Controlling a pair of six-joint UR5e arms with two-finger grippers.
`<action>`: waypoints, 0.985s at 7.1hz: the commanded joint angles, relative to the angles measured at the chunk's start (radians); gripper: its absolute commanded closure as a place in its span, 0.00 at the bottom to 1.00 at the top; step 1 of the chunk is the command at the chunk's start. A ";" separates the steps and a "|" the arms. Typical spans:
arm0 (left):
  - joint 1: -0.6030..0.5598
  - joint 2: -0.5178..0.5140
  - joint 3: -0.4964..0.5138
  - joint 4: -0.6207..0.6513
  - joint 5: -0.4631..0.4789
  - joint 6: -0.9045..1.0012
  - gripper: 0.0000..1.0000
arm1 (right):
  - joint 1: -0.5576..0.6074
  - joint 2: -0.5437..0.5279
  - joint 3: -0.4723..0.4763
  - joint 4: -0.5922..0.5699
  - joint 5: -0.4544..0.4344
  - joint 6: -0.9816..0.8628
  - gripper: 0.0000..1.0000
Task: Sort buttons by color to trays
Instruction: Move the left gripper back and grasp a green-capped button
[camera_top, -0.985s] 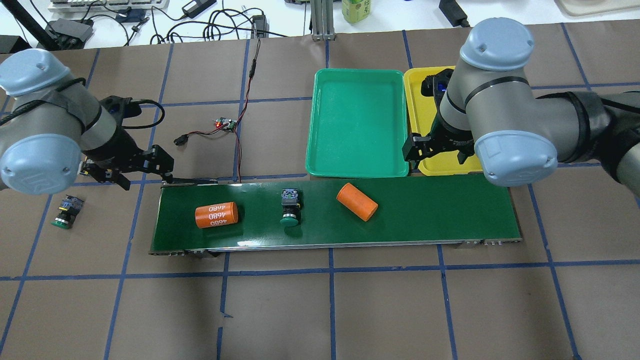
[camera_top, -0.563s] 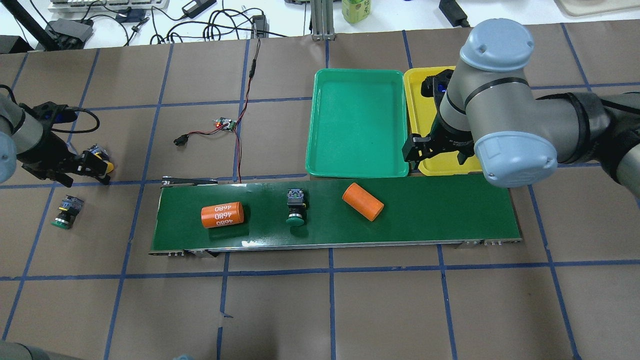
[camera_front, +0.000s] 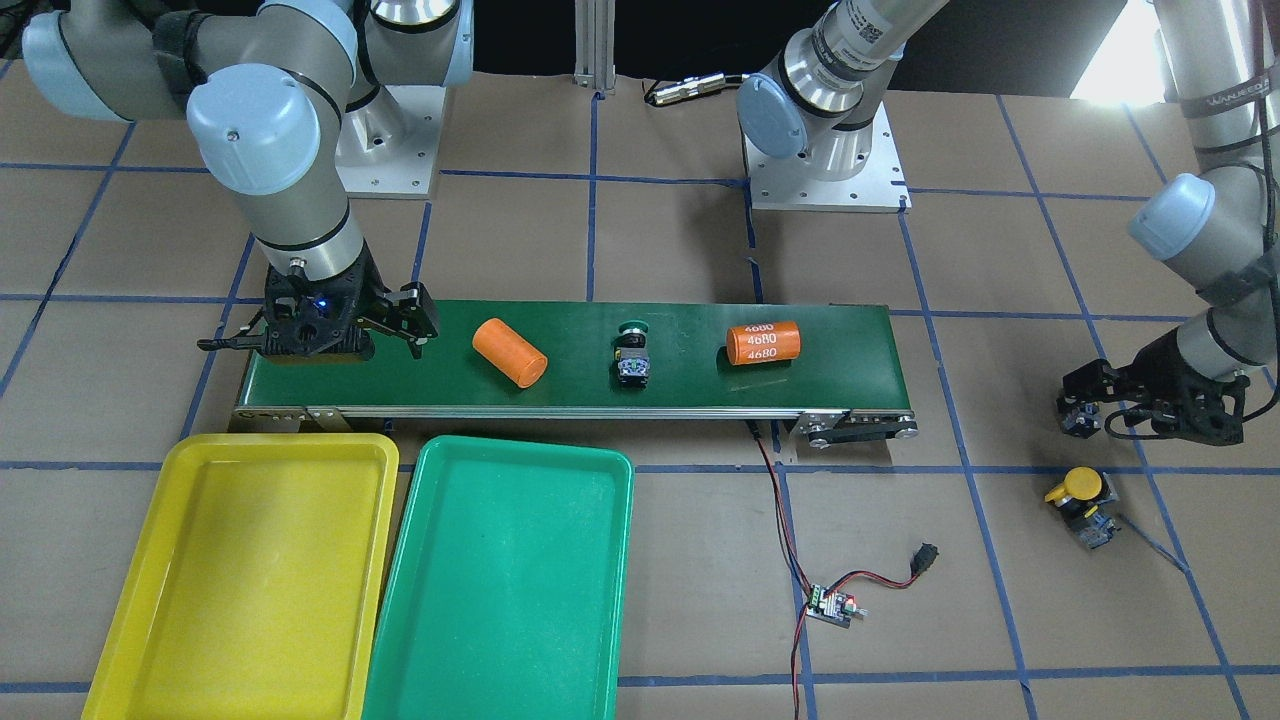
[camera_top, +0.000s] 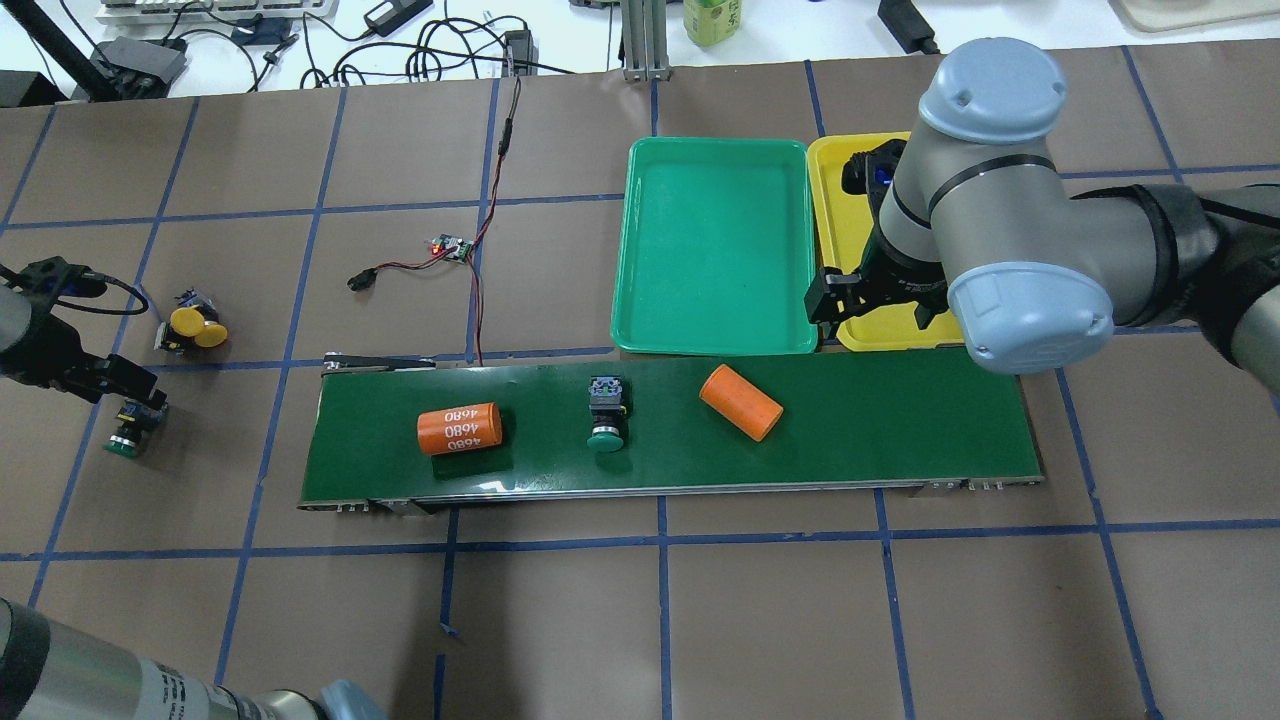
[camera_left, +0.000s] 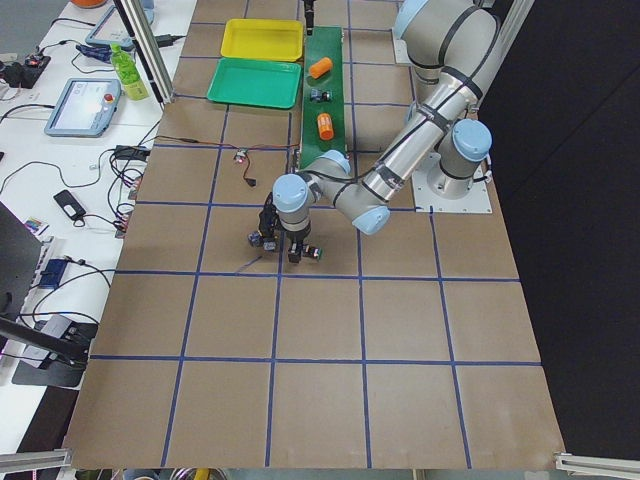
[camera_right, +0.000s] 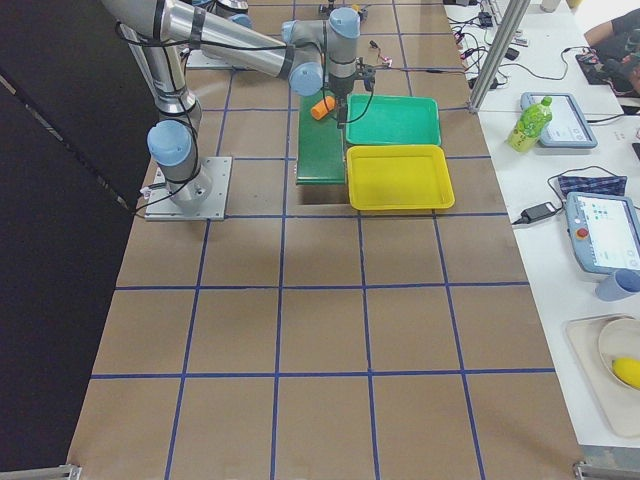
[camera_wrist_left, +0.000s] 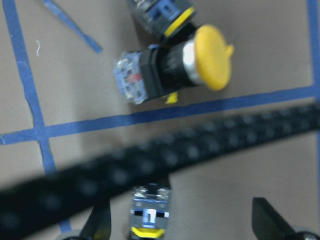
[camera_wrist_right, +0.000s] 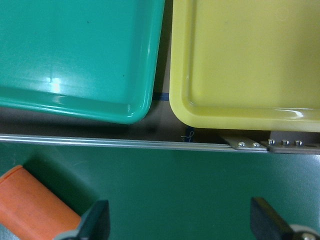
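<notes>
The brown gridded table (camera_top: 800, 620) carries a dark-green conveyor belt (camera_top: 880, 420) across the middle of the overhead view. The right arm folds in from the right edge, its gripper (camera_wrist_right: 182, 222) pointing straight down over the belt's upper edge, jaws wide apart and empty. The left arm reaches low along the left edge, wrist turned down; its gripper (camera_wrist_left: 182, 227) is also spread wide, straddling a green button (camera_top: 128, 428) that lies on the table without being squeezed. The green tray (camera_top: 715, 250) and the yellow tray (camera_front: 250, 560) sit side by side above the belt. Two orange cylinders (camera_top: 460, 428) lie on the belt. Between them another green button (camera_top: 607, 410) lies on its side, long axis across the belt, cap toward the lower frame. A yellow button (camera_wrist_left: 170, 70) lies at far left, cap pointing right in the wrist view.
</notes>
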 joint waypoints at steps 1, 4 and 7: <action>0.014 -0.045 -0.017 0.039 -0.007 0.039 0.10 | 0.000 0.000 0.000 0.000 0.000 0.000 0.00; 0.004 -0.017 -0.016 0.038 0.004 0.050 0.83 | 0.000 0.002 0.000 -0.002 -0.002 0.000 0.00; -0.121 0.088 -0.017 -0.084 -0.007 -0.133 0.83 | 0.000 0.017 -0.009 -0.002 -0.002 0.000 0.00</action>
